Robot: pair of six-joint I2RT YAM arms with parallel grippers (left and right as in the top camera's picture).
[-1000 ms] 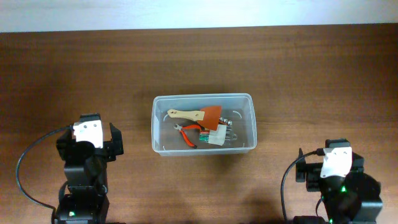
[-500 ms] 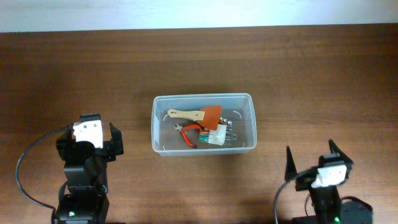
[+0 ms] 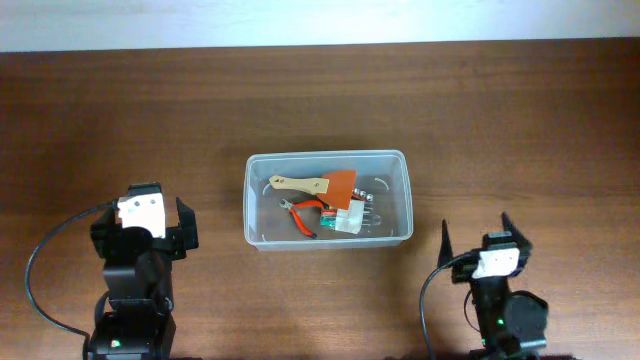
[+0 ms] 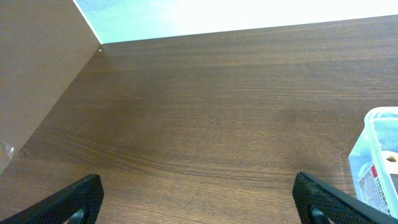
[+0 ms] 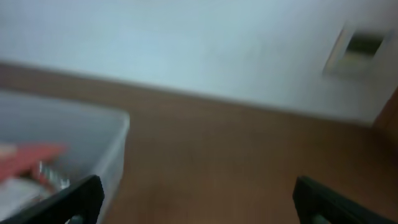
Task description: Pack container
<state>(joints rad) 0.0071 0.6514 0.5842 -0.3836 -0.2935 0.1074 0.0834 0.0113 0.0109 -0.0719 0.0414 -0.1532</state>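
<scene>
The left gripper (image 4: pixel 199 205) has its 2 jaws spread wide and holds nothing, with only the bare brown wooden table (image 4: pixel 205 112) between them. The right gripper (image 5: pixel 198 202) is spread just as wide and is also empty, though its view is blurred. Both are well apart from the clear rectangular plastic container (image 3: pixel 326 155), which stands in the middle of the table. Inside it lie an orange scraper with a wooden handle (image 3: pixel 318 184), red-handled pliers (image 3: pixel 305 216) and a white packet (image 3: pixel 349 222). No loose item shows outside, so the packing seems nearly finished. The next move probably calls for a lid, though none is visible.
</scene>
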